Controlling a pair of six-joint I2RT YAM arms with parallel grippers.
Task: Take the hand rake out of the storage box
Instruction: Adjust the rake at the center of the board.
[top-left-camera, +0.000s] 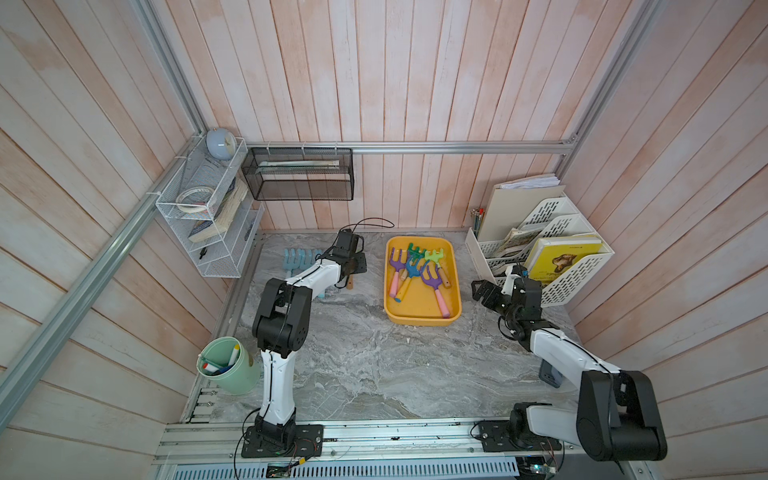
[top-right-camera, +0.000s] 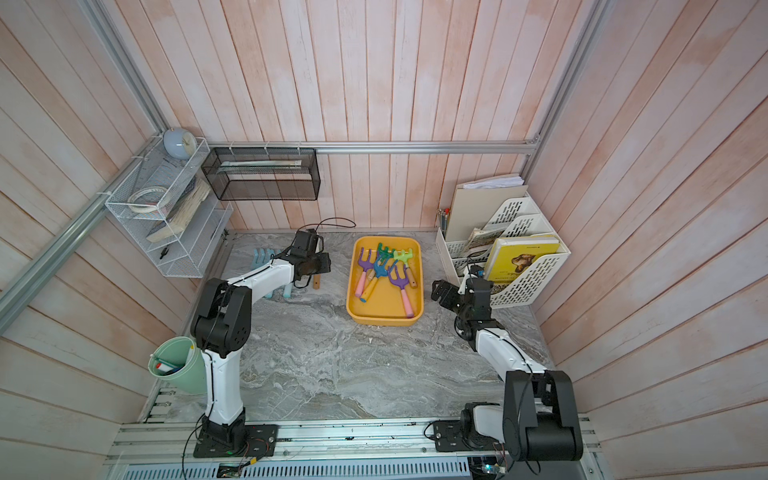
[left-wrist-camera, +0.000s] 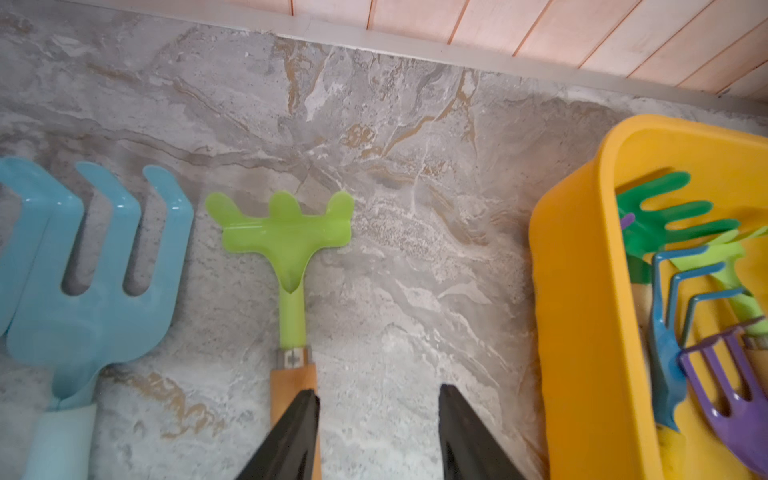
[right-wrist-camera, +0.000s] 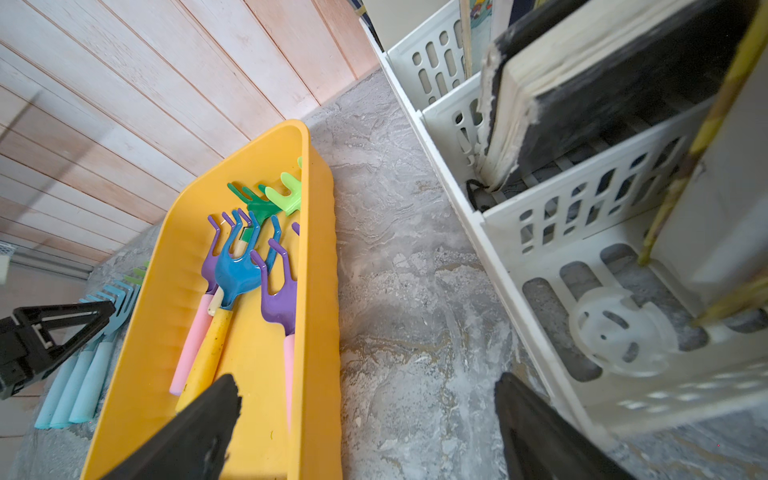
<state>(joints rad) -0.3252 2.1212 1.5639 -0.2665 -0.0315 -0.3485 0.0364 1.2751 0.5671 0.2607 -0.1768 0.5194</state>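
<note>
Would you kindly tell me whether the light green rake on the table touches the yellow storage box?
Apart. The left wrist view shows a broad strip of bare table between the light green rake and the storage box outer wall.

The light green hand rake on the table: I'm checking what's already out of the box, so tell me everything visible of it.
The light green hand rake lies flat on the marble table, a glossy, metal-looking head with stubby rounded tines, a silvery collar and a wooden handle. It sits between the light blue forks and the yellow storage box, touching neither. The left gripper hangs open above its handle.
</note>
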